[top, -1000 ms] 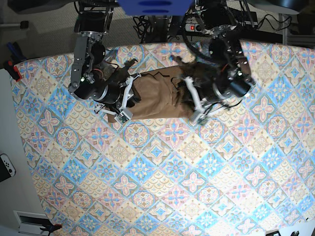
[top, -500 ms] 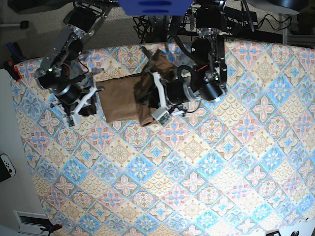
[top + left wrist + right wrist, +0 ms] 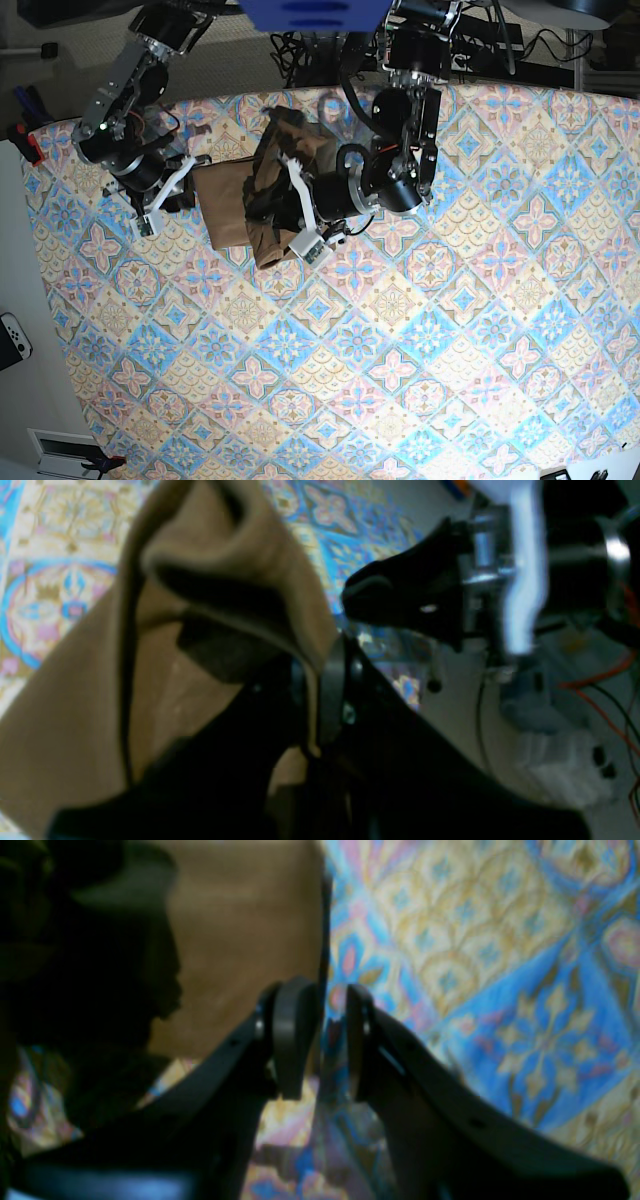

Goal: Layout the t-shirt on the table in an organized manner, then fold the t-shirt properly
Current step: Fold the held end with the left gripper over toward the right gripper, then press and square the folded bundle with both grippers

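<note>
A fold of the t-shirt [image 3: 90, 715] is pinched in the closed left jaws, lifted above the tabletop [image 3: 420, 380]. The right jaws are held slightly apart, and nothing is gripped by them.

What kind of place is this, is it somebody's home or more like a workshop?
Most likely a robotics lab or workshop, not a lived-in room. Two robot arms work a t-shirt on a table under a patterned cloth, and behind the table's far edge sits a power strip among loose cables on bare floor.

One t-shirt [image 3: 235, 200] — one table [image 3: 420, 360] — two claws [image 3: 305, 215] [image 3: 165, 195]
</note>
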`<state>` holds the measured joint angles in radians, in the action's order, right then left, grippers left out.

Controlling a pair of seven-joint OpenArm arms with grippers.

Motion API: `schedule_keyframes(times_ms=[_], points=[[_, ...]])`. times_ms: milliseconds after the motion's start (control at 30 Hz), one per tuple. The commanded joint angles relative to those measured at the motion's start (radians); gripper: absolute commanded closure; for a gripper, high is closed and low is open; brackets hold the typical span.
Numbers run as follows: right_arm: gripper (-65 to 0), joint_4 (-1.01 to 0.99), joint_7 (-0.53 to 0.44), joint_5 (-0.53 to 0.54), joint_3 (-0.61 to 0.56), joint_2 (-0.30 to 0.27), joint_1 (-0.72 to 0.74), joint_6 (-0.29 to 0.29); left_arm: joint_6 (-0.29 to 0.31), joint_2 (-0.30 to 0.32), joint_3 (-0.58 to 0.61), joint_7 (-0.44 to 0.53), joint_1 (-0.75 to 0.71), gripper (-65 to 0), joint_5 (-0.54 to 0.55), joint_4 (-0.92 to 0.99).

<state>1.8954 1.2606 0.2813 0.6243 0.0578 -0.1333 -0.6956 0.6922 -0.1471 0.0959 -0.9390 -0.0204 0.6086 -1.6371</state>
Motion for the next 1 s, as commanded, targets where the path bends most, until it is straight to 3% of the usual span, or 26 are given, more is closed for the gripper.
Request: schedule_keyframes(times_ms=[0, 200, 433, 633, 733, 967], points=[[-14.1, 0.019, -0.019, 0.016, -0.001, -0.006, 0.007, -0.003, 0.006, -0.01, 0.003, 0.033, 0.029, 0.0, 0.026, 0.007], [-14.1, 0.019, -0.019, 0.016, -0.001, -0.006, 0.007, -0.003, 0.006, -0.01, 0.005, 0.05, 0.06, 0.0, 0.026, 0.077], [-14.1, 0.019, -0.019, 0.016, -0.001, -0.006, 0.007, -0.003, 0.006, -0.01, 0.014, 0.168, 0.075, -1.2, 0.026, 0.169], [-14.1, 0.019, -0.019, 0.016, -0.001, -0.006, 0.007, -0.003, 0.006, -0.01, 0.034, 0.174, 0.079, -34.4, 0.026, 0.183], [-14.1, 0.019, -0.019, 0.016, -0.001, -0.006, 0.007, -0.003, 0.006, -0.01, 0.049, 0.174, 0.102, -45.7, 0.024, 0.183], [-14.1, 0.019, -0.019, 0.016, 0.001, -0.006, 0.007, -0.003, 0.006, -0.01, 0.049, 0.174, 0.13, -48.4, 0.027, 0.173]])
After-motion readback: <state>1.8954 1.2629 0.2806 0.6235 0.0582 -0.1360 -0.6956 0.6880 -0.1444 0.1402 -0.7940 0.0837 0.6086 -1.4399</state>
